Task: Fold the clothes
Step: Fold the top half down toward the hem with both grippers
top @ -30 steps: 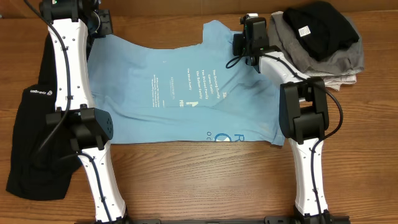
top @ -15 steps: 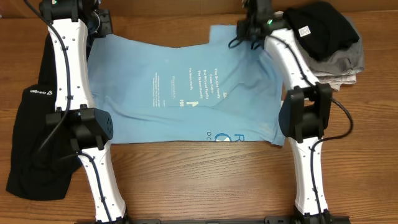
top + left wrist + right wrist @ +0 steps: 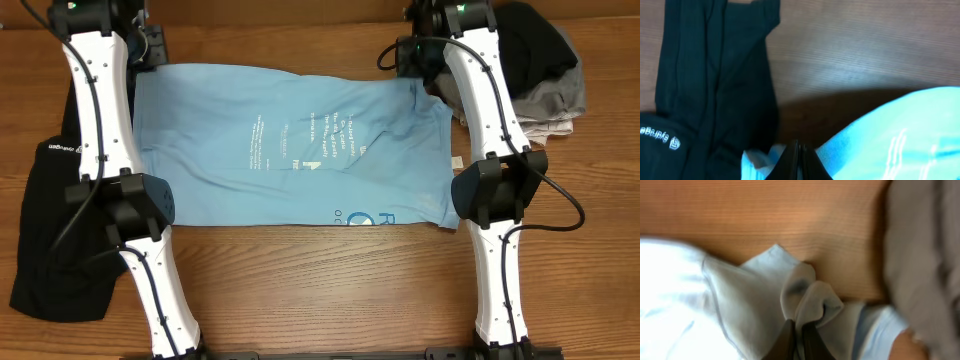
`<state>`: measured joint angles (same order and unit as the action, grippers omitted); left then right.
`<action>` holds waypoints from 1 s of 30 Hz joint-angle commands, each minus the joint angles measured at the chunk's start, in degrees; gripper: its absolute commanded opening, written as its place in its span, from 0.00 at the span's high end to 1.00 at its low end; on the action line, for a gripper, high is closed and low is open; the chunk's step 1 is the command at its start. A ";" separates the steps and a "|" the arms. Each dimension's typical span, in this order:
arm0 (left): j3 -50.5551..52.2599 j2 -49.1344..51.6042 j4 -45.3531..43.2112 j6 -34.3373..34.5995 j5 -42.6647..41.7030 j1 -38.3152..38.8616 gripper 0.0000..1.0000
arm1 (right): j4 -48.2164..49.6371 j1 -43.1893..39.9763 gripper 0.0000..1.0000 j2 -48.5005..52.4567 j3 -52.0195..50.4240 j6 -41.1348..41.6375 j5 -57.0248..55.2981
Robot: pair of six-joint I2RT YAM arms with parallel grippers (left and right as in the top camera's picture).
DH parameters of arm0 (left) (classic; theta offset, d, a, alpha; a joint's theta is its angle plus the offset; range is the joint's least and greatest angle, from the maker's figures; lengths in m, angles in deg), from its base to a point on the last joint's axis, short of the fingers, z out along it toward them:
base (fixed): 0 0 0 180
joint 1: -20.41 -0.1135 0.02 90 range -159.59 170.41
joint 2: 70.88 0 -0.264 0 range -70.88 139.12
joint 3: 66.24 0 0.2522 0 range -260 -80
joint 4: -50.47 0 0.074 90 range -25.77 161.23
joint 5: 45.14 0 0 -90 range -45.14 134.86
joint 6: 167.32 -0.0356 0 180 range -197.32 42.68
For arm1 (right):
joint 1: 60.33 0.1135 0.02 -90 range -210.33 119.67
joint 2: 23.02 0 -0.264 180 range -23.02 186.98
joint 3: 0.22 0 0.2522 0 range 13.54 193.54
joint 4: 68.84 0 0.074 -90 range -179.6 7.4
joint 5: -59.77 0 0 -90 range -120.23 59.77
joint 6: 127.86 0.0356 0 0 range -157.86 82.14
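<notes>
A: Seeing light blue T-shirt spread on table, far edge straighter than a second ago.
B: Confirmed. Just pinched far-right corner in fully closed right gripper; holding far-left in closed left gripper. Looks ready to fold.

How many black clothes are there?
2: a black garment at far left, a second black piece atop the grey clothing at top right. Others may be hidden.

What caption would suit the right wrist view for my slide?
Right gripper, jaws shut, pinching a bunched fold of the light blue T-shirt above the wooden table.
</notes>
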<state>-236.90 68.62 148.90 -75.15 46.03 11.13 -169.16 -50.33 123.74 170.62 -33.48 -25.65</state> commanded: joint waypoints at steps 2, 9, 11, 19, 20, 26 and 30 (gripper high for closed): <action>-0.46 -4.09 2.84 -2.47 0.68 -2.16 0.96 | -4.15 -1.29 0.96 -8.35 2.23 1.90 5.84; -0.46 -6.14 9.68 -5.73 -1.42 -3.50 0.96 | -10.49 -2.03 0.96 -14.58 1.22 4.48 6.93; -0.42 -6.12 12.00 -6.91 -1.38 -3.50 0.96 | -10.51 -2.03 0.96 -15.04 1.11 5.49 7.13; 0.20 -6.14 12.15 -10.36 -2.27 -3.56 0.96 | -10.51 -2.36 0.96 -18.91 -7.45 7.45 4.37; 0.20 -6.14 12.15 -11.02 -2.38 -3.56 0.96 | -10.49 -2.36 0.96 -20.00 -9.40 7.43 2.89; 0.55 -6.14 12.15 -14.25 -6.05 -3.56 0.96 | -10.49 -2.34 0.96 -24.68 -18.64 6.32 0.02; 2.60 -6.67 12.15 -15.17 -6.12 -3.50 0.95 | -10.49 -2.03 0.96 -28.13 -24.68 6.34 -0.02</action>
<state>-236.07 64.21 160.90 -87.76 41.61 7.42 -179.67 -52.10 101.40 148.83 -27.03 -24.45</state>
